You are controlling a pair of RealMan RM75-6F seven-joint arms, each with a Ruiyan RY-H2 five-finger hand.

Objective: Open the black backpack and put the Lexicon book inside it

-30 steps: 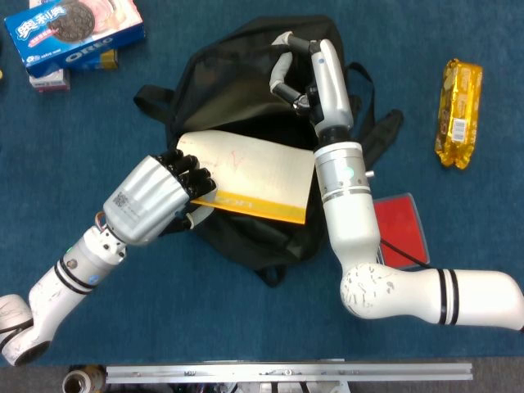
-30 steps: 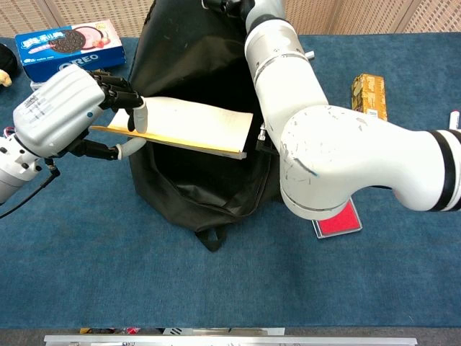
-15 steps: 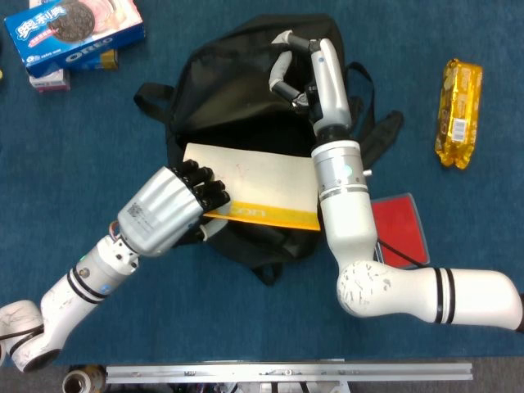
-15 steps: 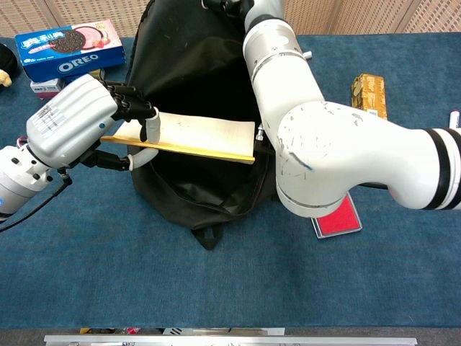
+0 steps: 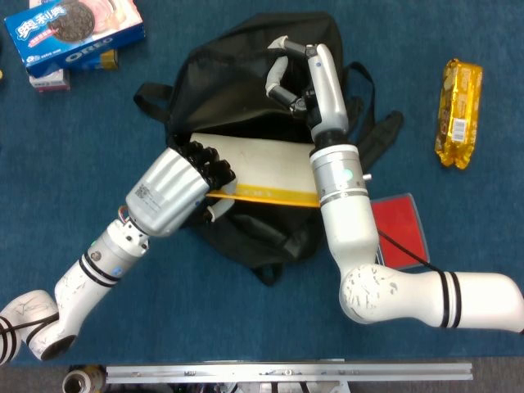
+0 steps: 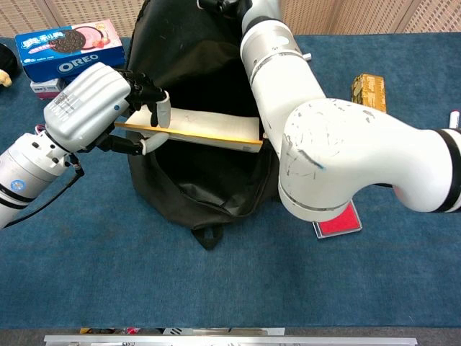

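book (image 5: 266,168) spans backpack (image 5: 237,74) mouth, right arm (image 5: 348,205) crowding

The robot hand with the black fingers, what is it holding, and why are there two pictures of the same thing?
There is one robot with two arms, and each arm ends in a robot hand. It has two cameras. The head view looks down from above, and the chest view looks out from lower down, so both show the same moment.

The left robot hand holds a cream and yellow book by one end, over the open mouth of the black backpack. The right robot hand reaches to the top of the backpack and seems to be gripping its fabric to keep it open.

On the blue table there is also an Oreo box, a yellow snack packet and a flat red thing.
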